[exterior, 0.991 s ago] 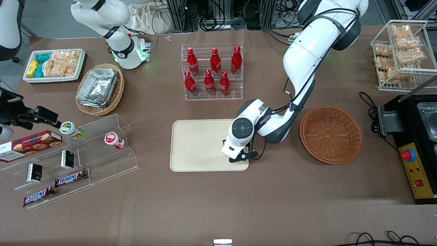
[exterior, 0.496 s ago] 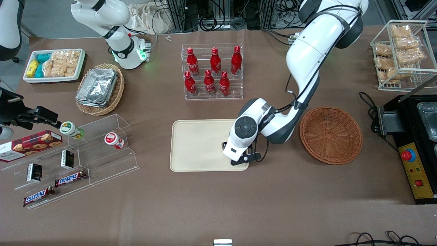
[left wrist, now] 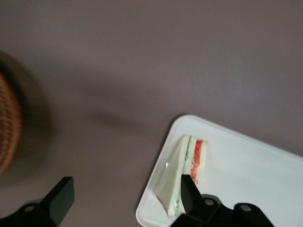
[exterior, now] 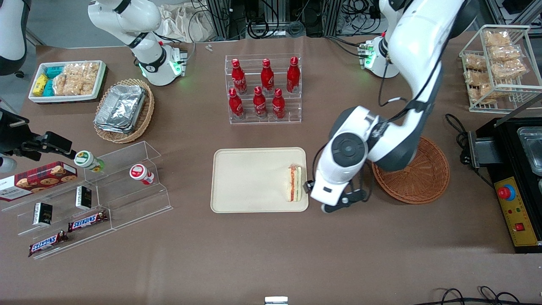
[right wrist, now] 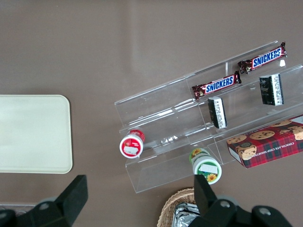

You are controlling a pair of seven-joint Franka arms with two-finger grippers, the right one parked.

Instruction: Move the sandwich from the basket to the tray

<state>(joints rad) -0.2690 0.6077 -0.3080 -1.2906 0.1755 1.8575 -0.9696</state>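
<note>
Sandwich (exterior: 294, 183) lies on the tray (exterior: 250, 180), at the tray's edge toward the working arm's end of the tabletop (exterior: 271, 254), resting on its side with red and green filling lines showing on top. In the left wrist view the sandwich (left wrist: 183, 175) sits in a rounded corner of the tray (left wrist: 251, 179), near the rim, bread wedge pale, filling stripe green and red-orange.

Claw (exterior: 334, 202) hangs above bare tabletop just beside the tray's edge, between tray and basket (exterior: 423, 178), apart from the sandwich. Left wrist view shows the claw (left wrist: 125, 201) spread wide, nothing between the fingers (left wrist: 59, 198); one fingertip overlaps the sandwich in the view, but the claw is raised and does not touch it.

Basket is round, reddish-brown wicker, partly covered by the arm's elbow; the visible part holds nothing. It shows blurred at the frame edge in the left wrist view (left wrist: 7, 127).

Elsewhere on the tabletop: red bottles (exterior: 262, 91) in a clear rack, farther from the front camera than the tray. Clear stepped shelf (exterior: 106, 190) toward the parked arm's end, with Snickers bars (exterior: 87, 220) and small jars (exterior: 142, 173). Tan oval basket of foil containers (exterior: 123, 108) near it.
</note>
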